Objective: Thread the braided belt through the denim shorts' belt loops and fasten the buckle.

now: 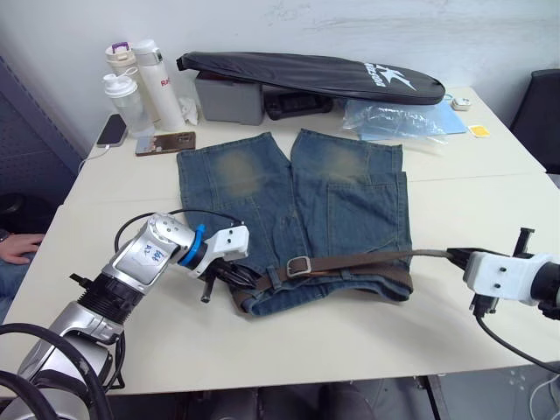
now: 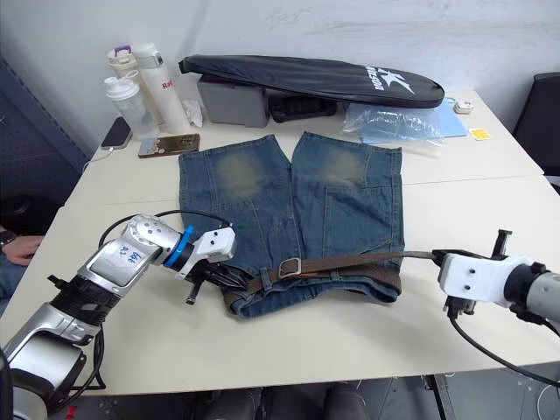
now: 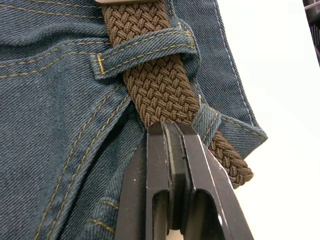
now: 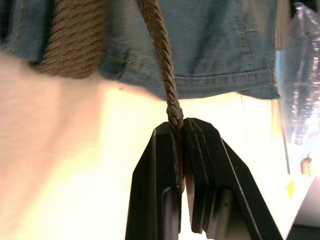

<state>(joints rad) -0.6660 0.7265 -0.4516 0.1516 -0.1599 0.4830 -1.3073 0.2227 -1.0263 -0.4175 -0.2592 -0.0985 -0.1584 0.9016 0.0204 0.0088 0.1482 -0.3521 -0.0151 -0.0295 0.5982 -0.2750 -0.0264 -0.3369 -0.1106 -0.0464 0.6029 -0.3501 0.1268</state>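
Left end effector pinches the dark-brown braided belt at the faded blue denim shorts' waistband corner; belt runs left-right; right end effector pinches its tip over bare cream worktop.

A pale table carried the denim shorts at its middle, waistband toward the near edge (the braided belt lay across them). Along the far side stood three bottles, two phones, a grey box under a long black bag, and clear plastic bags.
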